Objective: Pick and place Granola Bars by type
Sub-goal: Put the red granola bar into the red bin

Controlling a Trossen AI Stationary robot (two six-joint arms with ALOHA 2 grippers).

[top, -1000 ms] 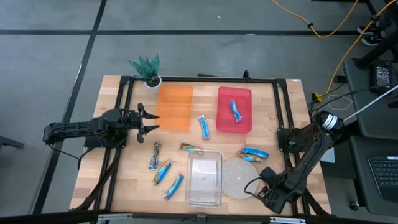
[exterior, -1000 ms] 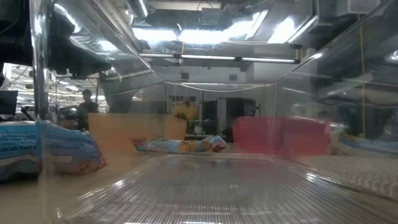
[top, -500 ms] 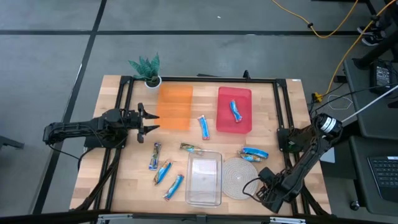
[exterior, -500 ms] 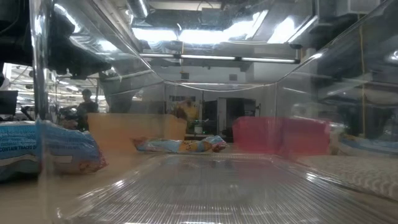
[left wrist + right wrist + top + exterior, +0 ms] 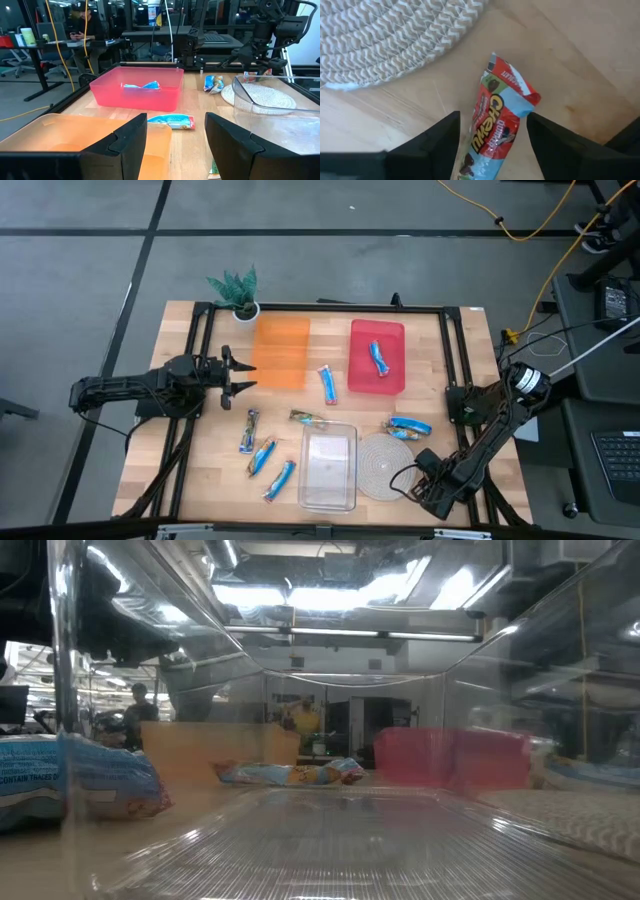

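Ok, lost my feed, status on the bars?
Right gripper open, straddling red-and-blue bar beside woven mat. Left gripper open, waiting by orange tray. One bar in red tray. Nothing blocking.

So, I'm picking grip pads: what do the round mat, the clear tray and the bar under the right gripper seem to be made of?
Round mat: probably woven cotton rope, matte, with visible zigzag braids. Clear tray: likely thin ribbed plastic, glossy and see-through. Bar between the open right gripper's fingers: a printed film wrapper, apparently smooth and slightly shiny, crinkled at its sealed end.
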